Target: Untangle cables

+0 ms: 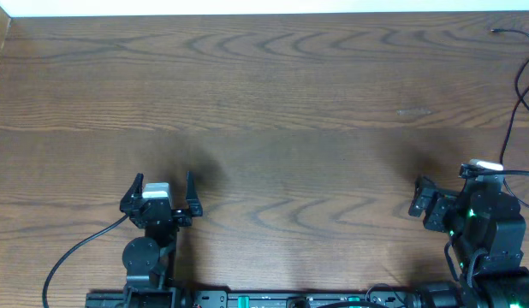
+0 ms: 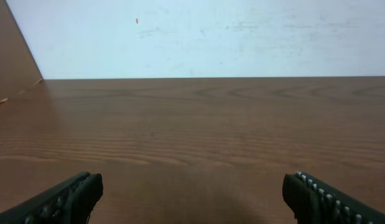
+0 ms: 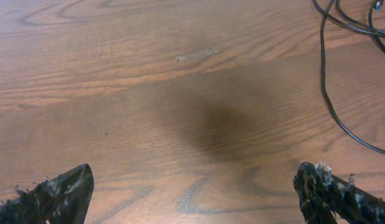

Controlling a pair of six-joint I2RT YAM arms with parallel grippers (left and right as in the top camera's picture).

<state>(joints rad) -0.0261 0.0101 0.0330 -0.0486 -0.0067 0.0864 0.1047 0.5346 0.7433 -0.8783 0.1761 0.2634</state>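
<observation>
Left gripper (image 1: 161,183): jaws spread wide, nothing between them. Its wrist camera shows only the bare wooden table (image 1: 273,103) ahead, up to the pale wall. It sits low at the near edge, left of centre. I read this as a parked pose, since no cord lies on its side.

Right gripper (image 1: 453,184): jaws equally wide and empty, over bare wood with a soft shadow ahead of it. I take the wide stance as readiness to straddle a strand.

Cables (image 1: 517,111): thin black cords at the far right edge of the table, ahead and to the right of the right gripper (image 3: 194,186), not touching it. In its wrist view, several strands of the cables (image 3: 323,81) cross in the upper right corner. One long strand runs down and off frame above the right-hand finger. Most of the bundle is out of view, so I cannot tell how tangled it is. No white cord visible. All of it lies well apart from the left gripper (image 2: 192,193).

Judgement: untangling not yet started. The right arm is the natural first reach.
</observation>
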